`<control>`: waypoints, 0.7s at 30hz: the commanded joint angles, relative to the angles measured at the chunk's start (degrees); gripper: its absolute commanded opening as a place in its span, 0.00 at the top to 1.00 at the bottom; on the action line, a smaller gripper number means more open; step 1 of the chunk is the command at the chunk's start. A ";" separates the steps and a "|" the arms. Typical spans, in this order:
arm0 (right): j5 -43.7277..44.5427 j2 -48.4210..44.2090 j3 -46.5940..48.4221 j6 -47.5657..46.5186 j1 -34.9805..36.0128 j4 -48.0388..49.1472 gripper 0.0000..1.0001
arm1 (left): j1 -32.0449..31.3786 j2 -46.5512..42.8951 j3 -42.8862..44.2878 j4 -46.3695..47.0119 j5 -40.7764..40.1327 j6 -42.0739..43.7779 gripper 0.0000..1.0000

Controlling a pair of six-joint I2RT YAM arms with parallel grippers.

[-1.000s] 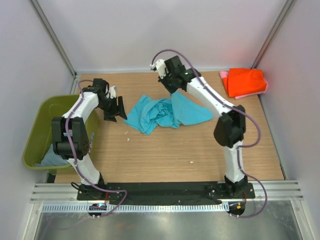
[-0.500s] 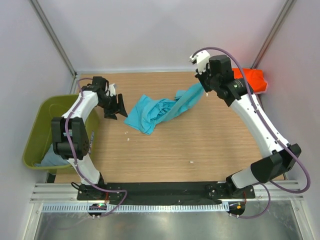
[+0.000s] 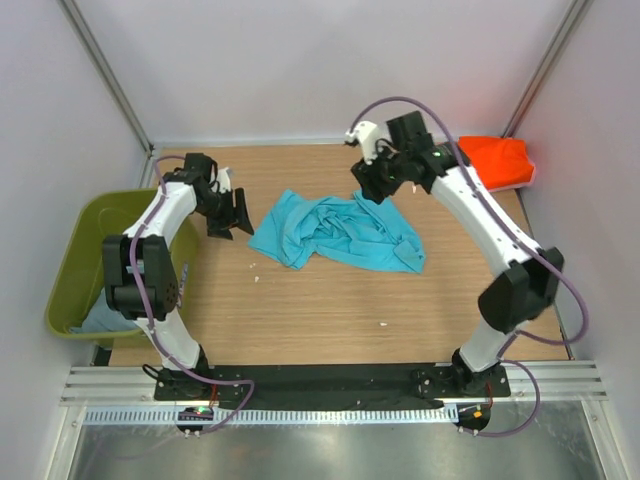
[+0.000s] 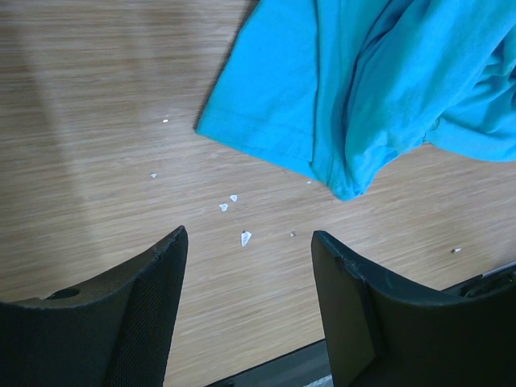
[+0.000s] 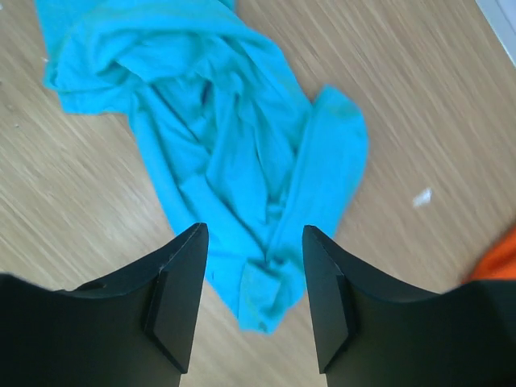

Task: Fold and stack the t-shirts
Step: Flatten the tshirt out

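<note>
The right claw [image 3: 372, 186] has just released, dropping the turquoise t-shirt [image 3: 335, 232] crumpled on the tabletop [image 3: 350, 300], well apart from the orange-red t-shirt [image 3: 495, 160], so folding remains undone; the left claw [image 3: 238, 213] is also released.

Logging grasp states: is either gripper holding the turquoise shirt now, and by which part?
Nothing is held. The right gripper hangs open above the turquoise t-shirt, and the left gripper is open beside it.

Wood-grain table [image 3: 330, 300], pale walls [image 3: 300, 70], olive bin [image 3: 62, 285].
</note>
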 commanded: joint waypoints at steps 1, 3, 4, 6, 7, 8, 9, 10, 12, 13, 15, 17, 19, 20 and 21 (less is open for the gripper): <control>-8.70 9.86 5.57 -8.65 4.94 -1.24 0.45 | 0.02 -4.93 -0.71 0.35 -2.22 0.77 0.36; -13.62 13.13 7.60 -12.60 6.53 -0.37 0.46 | 0.37 -6.17 -1.24 0.09 -2.75 1.13 0.36; -14.33 14.54 8.21 -16.63 7.23 -0.19 0.45 | 0.63 -7.22 -1.41 0.00 -2.93 1.13 0.36; -16.27 18.84 10.58 -19.64 9.25 0.08 0.45 | 1.68 -8.28 -1.85 -0.35 -2.93 1.39 0.36; -16.53 20.25 11.29 -21.05 9.87 0.86 0.44 | 2.04 -8.72 -2.03 -0.62 -3.37 1.57 0.36; -16.88 22.44 12.86 -21.93 10.31 1.04 0.44 | 2.30 -9.59 -2.38 -0.70 -3.72 1.92 0.36; -16.63 23.77 13.83 -22.46 11.36 0.96 0.44 | 2.30 -10.12 -2.64 -0.71 -4.07 2.01 0.36; -16.54 24.91 15.85 -22.90 11.80 1.13 0.43 | 4.13 -10.91 -2.91 -0.79 -4.33 2.01 0.36; -15.66 27.90 17.53 -22.12 12.50 2.44 0.42 | 5.29 -11.71 -4.13 -0.71 -4.25 2.01 0.36; -15.31 28.95 18.41 -21.68 13.12 2.54 0.42 | 5.73 -12.15 -4.57 -0.62 -4.25 2.01 0.36; -14.69 31.94 21.48 -21.24 13.82 2.54 0.42 | 6.52 -13.11 -5.63 -0.44 -4.07 1.92 0.36; -14.60 33.09 22.98 -21.24 14.53 2.98 0.42 | 6.87 -13.47 -5.98 -0.44 -3.98 2.01 0.36; -14.60 33.88 22.99 -21.41 15.14 4.38 0.42 | 7.14 -13.64 -6.07 -0.36 -3.98 1.92 0.35; -14.43 34.15 23.07 -21.59 15.67 4.65 0.42 | 7.31 -13.47 -6.07 -0.27 -3.90 1.83 0.35; -14.08 34.50 23.07 -21.85 16.11 5.17 0.41 | 7.58 -13.47 -6.07 -0.27 -3.81 1.74 0.35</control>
